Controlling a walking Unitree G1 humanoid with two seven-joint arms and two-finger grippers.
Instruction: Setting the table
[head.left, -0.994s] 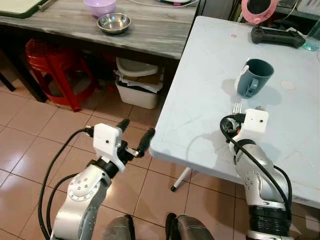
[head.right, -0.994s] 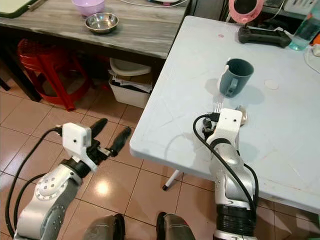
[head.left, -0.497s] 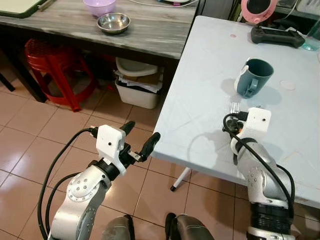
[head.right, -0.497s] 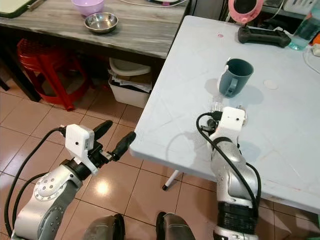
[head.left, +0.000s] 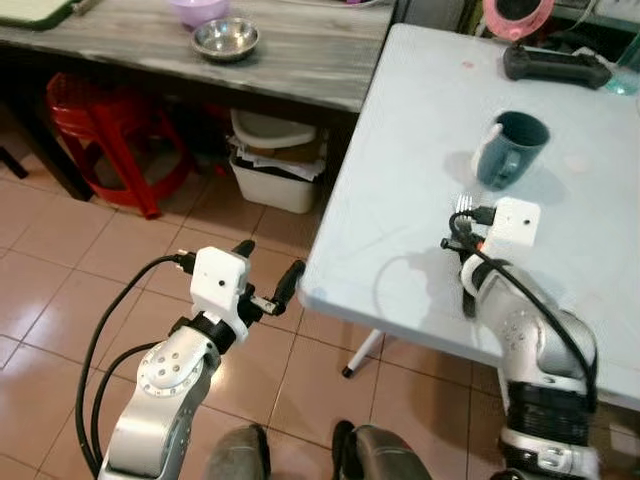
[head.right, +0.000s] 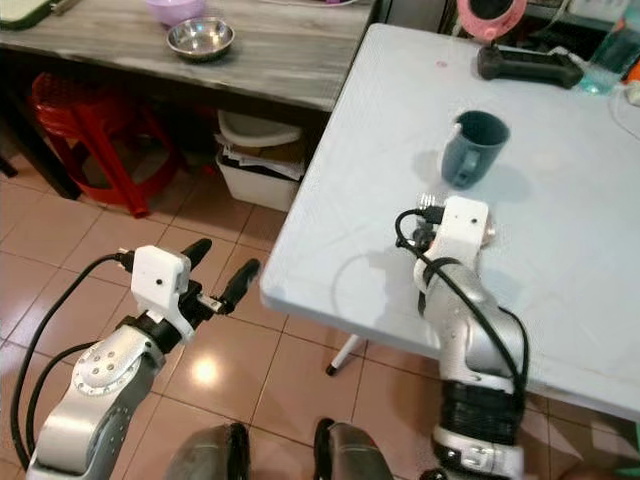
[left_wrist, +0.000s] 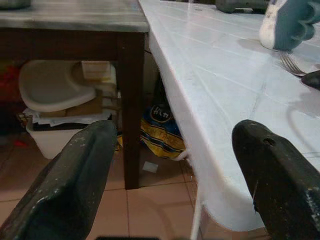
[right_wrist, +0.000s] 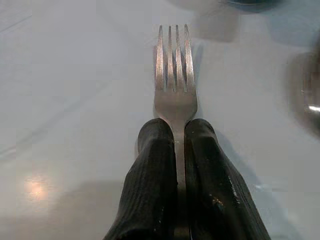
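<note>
My right gripper (right_wrist: 175, 131) is shut on a steel fork (right_wrist: 174, 85), tines pointing away over the white table (head.left: 400, 150). From the head camera the fork's tines (head.left: 464, 204) peek out beyond the right wrist, just short of a dark teal mug (head.left: 510, 150). A shiny piece of cutlery (right_wrist: 306, 97) lies beside the fork. My left gripper (head.left: 265, 282) hangs open over the tiled floor, level with the table's near corner (left_wrist: 220, 210).
A grey wooden side table (head.left: 200, 60) to the left holds a steel bowl (head.left: 225, 38) and a purple bowl (head.left: 200, 10). Beneath it stand a red stool (head.left: 105, 125) and a white bin (head.left: 272, 175). A black controller (head.left: 555, 65) lies at the white table's far end.
The right gripper has lifted the fork slightly. The left gripper stayed about where it was. The camera has shifted a little.
</note>
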